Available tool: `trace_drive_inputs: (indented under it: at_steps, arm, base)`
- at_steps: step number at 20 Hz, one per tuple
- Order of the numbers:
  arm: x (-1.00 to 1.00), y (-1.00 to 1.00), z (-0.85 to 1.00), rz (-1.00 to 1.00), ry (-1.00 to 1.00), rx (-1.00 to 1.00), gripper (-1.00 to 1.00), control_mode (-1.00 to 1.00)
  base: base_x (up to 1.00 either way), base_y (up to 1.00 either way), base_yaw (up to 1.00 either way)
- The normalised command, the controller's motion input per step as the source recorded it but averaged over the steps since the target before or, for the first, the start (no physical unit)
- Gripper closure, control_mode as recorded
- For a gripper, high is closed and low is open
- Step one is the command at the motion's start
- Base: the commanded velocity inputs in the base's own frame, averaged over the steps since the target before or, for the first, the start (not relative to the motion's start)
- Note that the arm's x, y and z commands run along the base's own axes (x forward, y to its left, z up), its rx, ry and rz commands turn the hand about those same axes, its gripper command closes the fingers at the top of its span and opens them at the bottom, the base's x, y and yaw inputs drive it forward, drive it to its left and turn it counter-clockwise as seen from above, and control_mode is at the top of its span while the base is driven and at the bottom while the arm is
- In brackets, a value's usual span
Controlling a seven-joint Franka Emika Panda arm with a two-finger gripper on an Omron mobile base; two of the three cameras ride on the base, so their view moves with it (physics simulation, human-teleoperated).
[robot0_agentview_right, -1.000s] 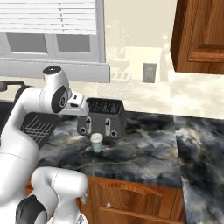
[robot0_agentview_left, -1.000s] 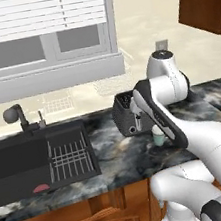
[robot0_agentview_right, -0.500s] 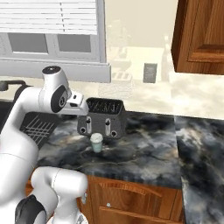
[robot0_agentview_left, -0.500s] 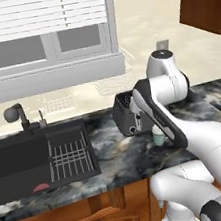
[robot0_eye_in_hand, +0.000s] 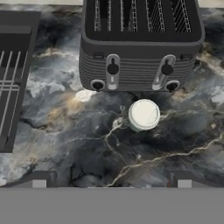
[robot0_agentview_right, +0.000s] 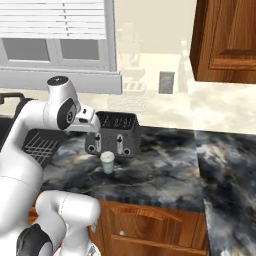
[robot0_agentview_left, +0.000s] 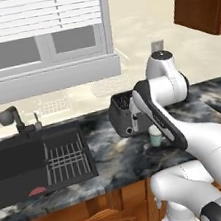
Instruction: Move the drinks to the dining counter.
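Over the last second I see almost no change: my gripper (robot0_eye_in_hand: 111,186) still hangs above the pale green cup (robot0_eye_in_hand: 143,114), jaws spread as wide as they go and empty. The cup stands on the sink counter (robot0_agentview_right: 165,170) just in front of the toaster (robot0_agentview_right: 114,134), near the front edge. Judging by that, no drink has been lifted yet; descent comes next

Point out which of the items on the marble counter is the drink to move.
The small pale green white-lidded paper cup, standing before the dark grey toaster, an appliance.
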Motion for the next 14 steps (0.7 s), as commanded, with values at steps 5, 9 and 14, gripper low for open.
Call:
trace_drive_inputs:
  at_steps: [5, 9, 14]
  arm:
    - [0.00, 0.00, 0.00, 0.00, 0.00, 0.00, -1.00, 1.00]
    - [0.00, 0.00, 0.00, 0.00, 0.00, 0.00, -1.00, 1.00]
    - [0.00, 0.00, 0.00, 0.00, 0.00, 0.00, -1.00, 1.00]
  base:
    - [0.60, -1.00, -0.06]
    - [0.71, -0.76, -0.01]
    - [0.67, -0.68, -0.15]
